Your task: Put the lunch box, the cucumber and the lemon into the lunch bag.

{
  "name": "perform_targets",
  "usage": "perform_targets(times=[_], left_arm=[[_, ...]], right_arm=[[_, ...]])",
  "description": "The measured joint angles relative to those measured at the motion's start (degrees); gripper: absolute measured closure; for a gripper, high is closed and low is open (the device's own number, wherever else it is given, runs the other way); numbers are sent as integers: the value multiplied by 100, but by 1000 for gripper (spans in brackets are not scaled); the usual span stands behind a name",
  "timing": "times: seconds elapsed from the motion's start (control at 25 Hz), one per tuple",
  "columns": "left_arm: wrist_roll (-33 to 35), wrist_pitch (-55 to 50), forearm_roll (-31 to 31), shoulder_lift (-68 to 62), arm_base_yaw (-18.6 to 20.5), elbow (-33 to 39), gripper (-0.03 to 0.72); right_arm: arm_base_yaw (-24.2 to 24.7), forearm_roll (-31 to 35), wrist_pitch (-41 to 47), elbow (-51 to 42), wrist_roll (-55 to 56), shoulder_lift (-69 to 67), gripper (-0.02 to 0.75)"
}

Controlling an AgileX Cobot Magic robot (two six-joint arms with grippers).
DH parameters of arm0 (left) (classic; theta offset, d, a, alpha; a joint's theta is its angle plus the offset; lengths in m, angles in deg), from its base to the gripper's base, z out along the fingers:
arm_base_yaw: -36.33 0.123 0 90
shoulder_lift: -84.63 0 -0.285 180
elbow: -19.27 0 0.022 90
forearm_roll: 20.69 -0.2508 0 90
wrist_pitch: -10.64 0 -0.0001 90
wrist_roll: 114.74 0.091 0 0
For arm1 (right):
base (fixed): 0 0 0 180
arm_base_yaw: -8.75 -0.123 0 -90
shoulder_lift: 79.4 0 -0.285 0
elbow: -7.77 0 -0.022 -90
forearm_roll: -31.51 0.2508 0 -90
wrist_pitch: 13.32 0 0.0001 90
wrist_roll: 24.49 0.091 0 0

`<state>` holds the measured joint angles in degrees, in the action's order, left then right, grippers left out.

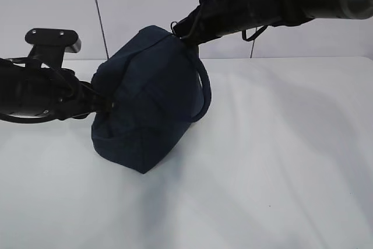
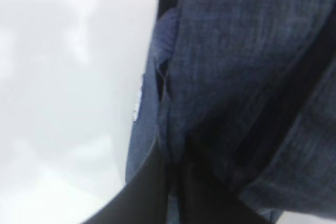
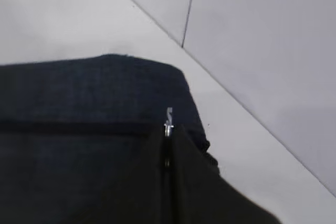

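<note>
Pinching the lunch bag point(image 1: 148, 100) from both ends, your left gripper point(image 1: 108, 106) clamped fabric low while your right gripper point(image 1: 183, 34) apparently nipped the zipper pull point(image 3: 168, 121) up top, bracing it.

You have a plain white counter point(image 1: 280, 161) running the full width of the exterior view, smooth and matte, with soft grey shadows across it. Behind it stands a pale grey panelled wall point(image 1: 134, 4), split by thin dark vertical seams point(image 1: 98, 13). The light is even and diffuse, without hard glare.
</note>
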<state>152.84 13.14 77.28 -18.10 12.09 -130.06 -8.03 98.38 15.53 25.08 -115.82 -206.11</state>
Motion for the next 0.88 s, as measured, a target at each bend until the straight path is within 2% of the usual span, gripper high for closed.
perform_targets(times=[0.16, 0.28, 0.64, 0.88], left_arm=[[3, 534, 0, 39, 0, -46, 693], [13, 926, -94, 47, 0, -147, 693], [25, 1541, -886, 91, 0, -333, 693], [25, 1541, -1628, 491, 0, -333, 693]], right_arm=[[22, -1550, 767, 23, 841, 174, 730], [22, -2079, 1415, 35, 1082, 246, 730], [11, -2262, 3671, 64, 1174, 398, 730], [13, -2009, 3979, 64, 1186, 440, 730]])
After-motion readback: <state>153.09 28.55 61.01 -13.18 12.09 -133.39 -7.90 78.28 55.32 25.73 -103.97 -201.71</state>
